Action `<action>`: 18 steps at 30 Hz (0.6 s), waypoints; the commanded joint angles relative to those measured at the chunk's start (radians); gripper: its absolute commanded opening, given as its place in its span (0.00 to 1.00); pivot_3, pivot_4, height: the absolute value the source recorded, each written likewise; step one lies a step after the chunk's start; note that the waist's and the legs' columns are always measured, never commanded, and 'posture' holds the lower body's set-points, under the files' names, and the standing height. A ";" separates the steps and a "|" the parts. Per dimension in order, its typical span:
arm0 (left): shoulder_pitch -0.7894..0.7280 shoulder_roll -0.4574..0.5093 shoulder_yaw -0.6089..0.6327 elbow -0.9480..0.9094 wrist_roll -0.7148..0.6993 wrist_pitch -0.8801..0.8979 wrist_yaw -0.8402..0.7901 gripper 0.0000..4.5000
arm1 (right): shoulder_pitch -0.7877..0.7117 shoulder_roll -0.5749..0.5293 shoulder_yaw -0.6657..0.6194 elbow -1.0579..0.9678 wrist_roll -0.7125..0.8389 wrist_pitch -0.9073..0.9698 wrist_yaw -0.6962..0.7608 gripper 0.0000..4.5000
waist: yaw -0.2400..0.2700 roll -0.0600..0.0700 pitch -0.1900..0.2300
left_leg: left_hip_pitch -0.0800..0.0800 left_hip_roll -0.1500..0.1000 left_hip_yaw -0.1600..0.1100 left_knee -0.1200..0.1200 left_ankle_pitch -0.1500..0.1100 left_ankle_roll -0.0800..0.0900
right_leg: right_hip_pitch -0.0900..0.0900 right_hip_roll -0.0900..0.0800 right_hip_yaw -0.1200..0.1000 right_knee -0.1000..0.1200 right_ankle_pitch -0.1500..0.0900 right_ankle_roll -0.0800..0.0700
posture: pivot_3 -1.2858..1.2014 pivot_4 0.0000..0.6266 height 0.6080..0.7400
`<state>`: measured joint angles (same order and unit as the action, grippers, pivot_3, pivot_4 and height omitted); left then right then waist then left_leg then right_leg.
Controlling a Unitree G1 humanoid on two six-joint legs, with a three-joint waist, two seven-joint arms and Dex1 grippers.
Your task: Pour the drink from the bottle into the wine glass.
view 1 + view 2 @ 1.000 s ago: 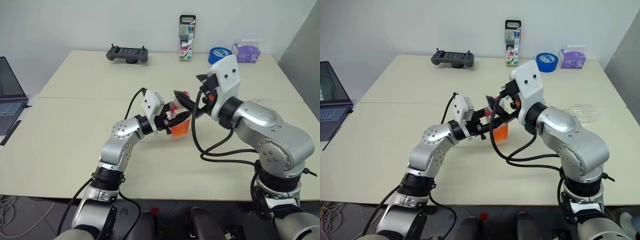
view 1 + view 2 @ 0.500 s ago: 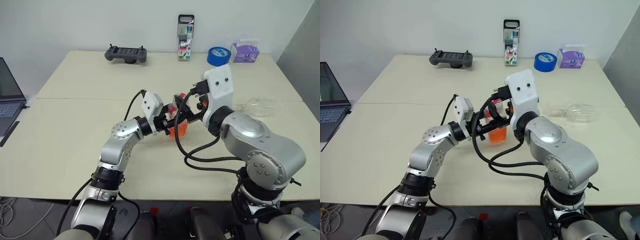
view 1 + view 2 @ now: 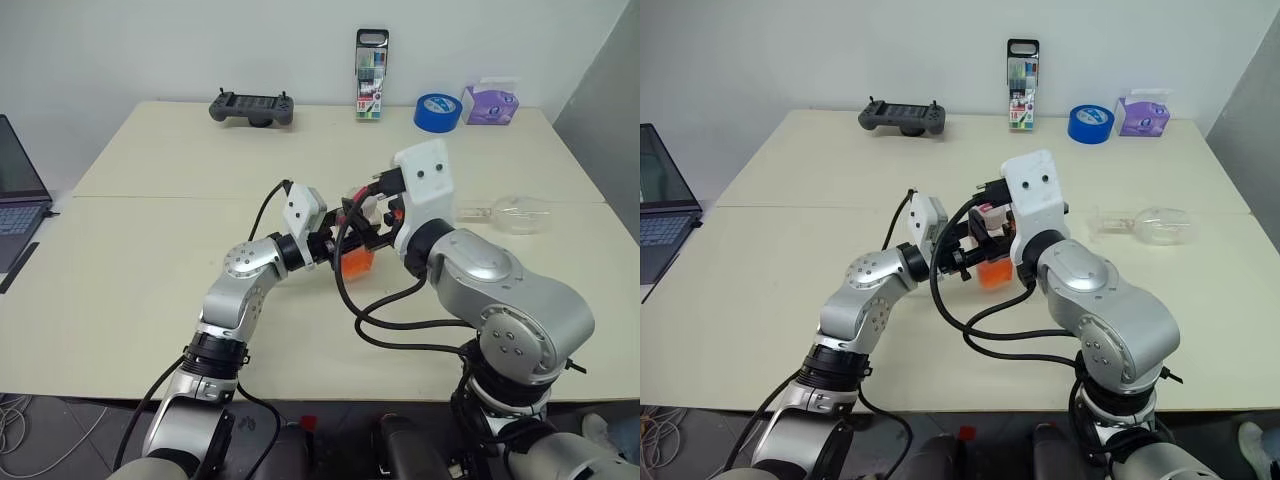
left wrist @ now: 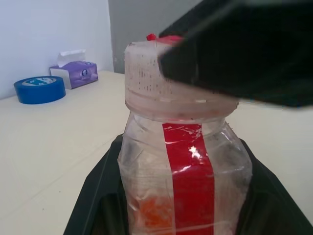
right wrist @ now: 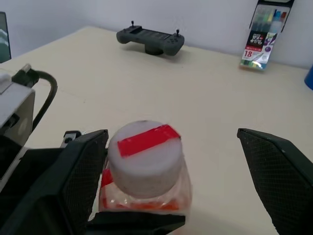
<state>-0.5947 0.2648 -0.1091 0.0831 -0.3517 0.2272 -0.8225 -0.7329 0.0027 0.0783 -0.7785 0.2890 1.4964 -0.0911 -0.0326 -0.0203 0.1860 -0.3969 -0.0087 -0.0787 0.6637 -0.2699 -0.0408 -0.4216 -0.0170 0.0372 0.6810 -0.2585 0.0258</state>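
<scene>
left hand (image 4: 186,215): clamped tight on the bottle (image 4: 183,161), upright over the middle of the surface (image 3: 150,290)
right hand (image 5: 173,161): fingers spread wide around the cap (image 5: 145,156)
wine glass (image 3: 515,213): lying sideways, off right

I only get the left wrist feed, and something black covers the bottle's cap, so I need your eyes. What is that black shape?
Observer: A finger of the right pincer. It stands open, with one finger on either side of the cap of the bottle.
Operator: Is it gripping the cap?
Observer: No. The right wrist view shows one finger well clear of the cap.
Operator: Where is the wine glass?
Observer: The wine glass lies on its side on the table, to the robot's right of the bottle and apart from both arms.
</scene>
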 commanded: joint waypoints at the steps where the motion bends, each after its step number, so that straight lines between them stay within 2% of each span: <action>1: -0.026 0.002 0.020 -0.043 -0.014 -0.024 -0.012 0.42 | -0.009 0.024 -0.003 -0.039 -0.030 0.010 -0.021 1.00 | 0.000 0.000 0.000 | 0.000 0.000 0.000 0.000 0.000 0.000 | 0.000 0.000 0.000 0.000 0.000 0.000 | 0.52 0.24 1.00; 8: -0.036 0.010 0.021 -0.029 -0.004 -0.032 -0.021 0.42 | -0.013 0.053 -0.020 -0.025 -0.075 0.000 -0.036 1.00 | 0.000 0.000 0.000 | 0.000 0.000 0.000 0.000 0.000 0.000 | 0.000 0.000 0.000 0.000 0.000 0.000 | 0.52 0.24 1.00; 11: -0.043 0.014 0.025 -0.018 0.000 -0.036 -0.023 0.42 | -0.018 0.054 -0.026 -0.024 -0.084 0.011 -0.031 0.87 | 0.000 0.000 0.000 | 0.000 0.000 0.000 0.000 0.000 0.000 | 0.000 0.000 0.000 0.000 0.000 0.000 | 0.52 0.24 1.00; 17: -0.045 0.016 0.031 -0.017 0.002 -0.035 -0.022 0.42 | -0.020 0.060 -0.034 -0.020 -0.100 0.027 -0.024 0.41 | -0.001 0.000 0.000 | 0.000 0.000 0.000 0.000 0.000 0.000 | 0.000 0.000 -0.001 0.000 0.000 0.000 | 0.52 0.24 1.00; 18: -0.044 0.016 0.031 -0.019 0.003 -0.035 -0.022 0.42 | -0.023 0.053 -0.035 -0.016 -0.101 0.023 -0.019 0.41 | -0.001 0.000 0.000 | 0.000 0.000 0.000 0.000 0.000 0.000 | 0.000 0.000 -0.001 0.000 0.000 0.000 | 0.52 0.24 1.00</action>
<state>-0.6148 0.2717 -0.1132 0.0914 -0.3373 0.2265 -0.8415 -0.7376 0.0745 0.0823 -0.7797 0.2261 1.5173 -0.0938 -0.0332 -0.0202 0.1860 -0.3968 -0.0088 -0.0786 0.6635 -0.2699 -0.0408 -0.4217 -0.0169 0.0366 0.6809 -0.2585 0.0258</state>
